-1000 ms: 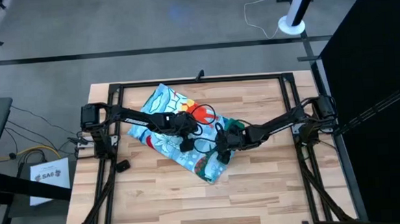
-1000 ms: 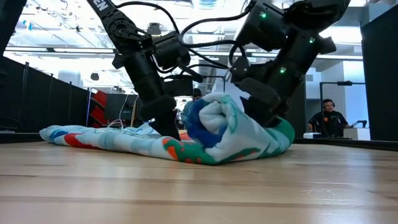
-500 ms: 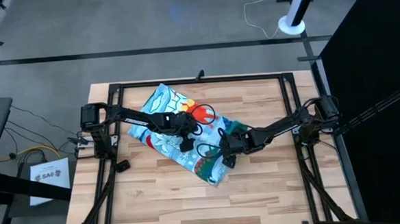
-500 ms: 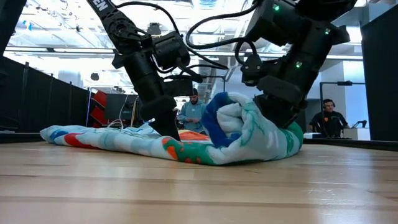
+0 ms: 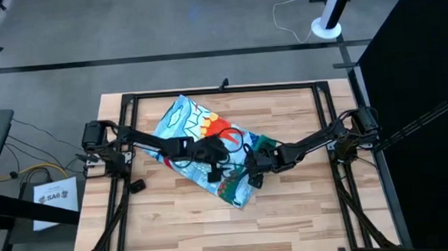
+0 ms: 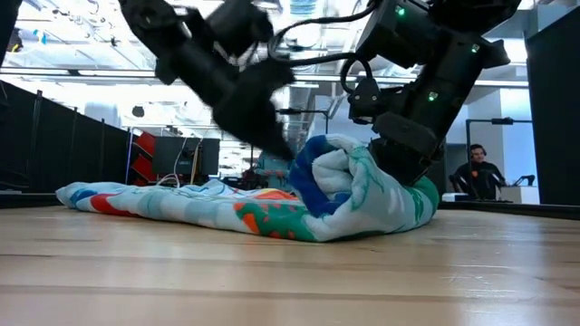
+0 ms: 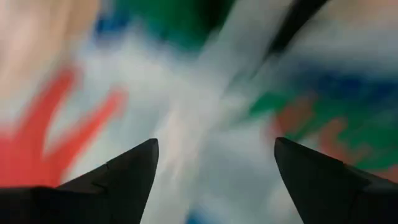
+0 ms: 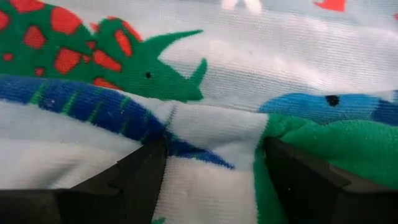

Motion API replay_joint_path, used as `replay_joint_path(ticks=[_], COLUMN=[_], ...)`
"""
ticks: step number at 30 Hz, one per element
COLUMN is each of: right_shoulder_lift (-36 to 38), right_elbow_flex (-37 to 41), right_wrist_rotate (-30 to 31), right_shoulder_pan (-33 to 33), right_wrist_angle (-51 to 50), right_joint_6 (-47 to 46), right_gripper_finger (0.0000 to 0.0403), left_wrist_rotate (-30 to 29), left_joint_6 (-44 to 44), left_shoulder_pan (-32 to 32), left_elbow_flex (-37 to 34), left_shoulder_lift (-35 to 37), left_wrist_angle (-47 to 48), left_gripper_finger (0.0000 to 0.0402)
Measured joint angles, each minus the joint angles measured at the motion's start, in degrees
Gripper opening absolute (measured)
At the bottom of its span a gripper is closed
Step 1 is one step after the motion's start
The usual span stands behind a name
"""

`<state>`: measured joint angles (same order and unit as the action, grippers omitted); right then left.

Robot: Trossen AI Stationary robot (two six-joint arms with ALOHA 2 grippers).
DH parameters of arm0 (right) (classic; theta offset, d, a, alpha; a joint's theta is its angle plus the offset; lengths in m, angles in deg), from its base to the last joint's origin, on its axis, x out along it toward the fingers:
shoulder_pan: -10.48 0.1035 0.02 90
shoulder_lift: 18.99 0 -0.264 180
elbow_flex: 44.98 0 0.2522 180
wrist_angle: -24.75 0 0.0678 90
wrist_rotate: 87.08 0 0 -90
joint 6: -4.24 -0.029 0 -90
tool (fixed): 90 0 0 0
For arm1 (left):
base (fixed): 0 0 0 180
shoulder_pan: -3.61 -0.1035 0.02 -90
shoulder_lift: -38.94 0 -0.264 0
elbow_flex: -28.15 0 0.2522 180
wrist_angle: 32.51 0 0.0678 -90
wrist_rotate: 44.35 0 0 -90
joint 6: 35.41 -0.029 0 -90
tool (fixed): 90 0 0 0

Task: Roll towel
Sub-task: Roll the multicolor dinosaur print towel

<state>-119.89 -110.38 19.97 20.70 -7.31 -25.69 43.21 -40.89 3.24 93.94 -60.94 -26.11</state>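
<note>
The towel (image 5: 197,134) lies slantwise on the wooden table, from far left to near right. Its far-left part is spread flat. Its near-right end is wound into a thick roll (image 6: 353,195) resting on the flat part. My right gripper (image 5: 254,170) is open at the roll's right side, and cloth fills its wrist view (image 8: 214,174). My left gripper (image 5: 213,158) is open and hangs slanted above the flat cloth just left of the roll (image 6: 272,136). Its wrist view (image 7: 214,180) shows only blurred towel. My right gripper has its open fingers (image 8: 146,171) against the roll's outer layer, on either side of a fold (image 8: 211,134). It comes slanting down from the table's right. The roll lies on the flat towel. Whether my left gripper touches the towel, I cannot tell, because its view is blurred.
A black frame rail (image 5: 222,89) runs around the table. A small black block (image 5: 137,185) lies near the left arm's base. Bare wood (image 5: 230,233) lies between the towel and the near edge. Beyond the table, a person (image 6: 476,167) sits in the room.
My left gripper has come up off the flat cloth and swung toward the roll, tipping over. Earlier, my right gripper went slightly toward the table's right with the roll, which shifted that way and then stayed.
</note>
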Motion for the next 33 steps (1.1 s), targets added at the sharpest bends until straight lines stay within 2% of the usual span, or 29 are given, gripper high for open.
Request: replay_joint_path(ticks=[6,12,26,33], right_shoulder_lift=[0.0,0.02,2.61,2.22], right_elbow_flex=[-0.02,-0.07,0.17,0.04], right_wrist_rotate=[0.33,0.69,0.88,1.82], right_shoulder_pan=[-0.02,-0.02,-0.67,-2.24], right_wrist_angle=[0.16,0.36,0.22,2.89], right_joint_6=[0.3,0.41,-0.58,-1.98], right_gripper_finger=[0.0259,0.0259,0.0259,0.0259], left_wrist_rotate=[1.56,3.45,3.75,3.74], left_joint_6=[-2.26,1.84,9.36,9.9], left_shoulder_pan=[6.19,7.22,7.49,7.49], left_elbow_flex=[0.05,0.19,1.01,0.93], left_shoulder_lift=[-2.0,-10.55,-19.89,-21.04], left_wrist_angle=[-16.27,-27.86,-31.54,-32.12], left_gripper_finger=[0.0306,0.0306,0.0306,0.0306])
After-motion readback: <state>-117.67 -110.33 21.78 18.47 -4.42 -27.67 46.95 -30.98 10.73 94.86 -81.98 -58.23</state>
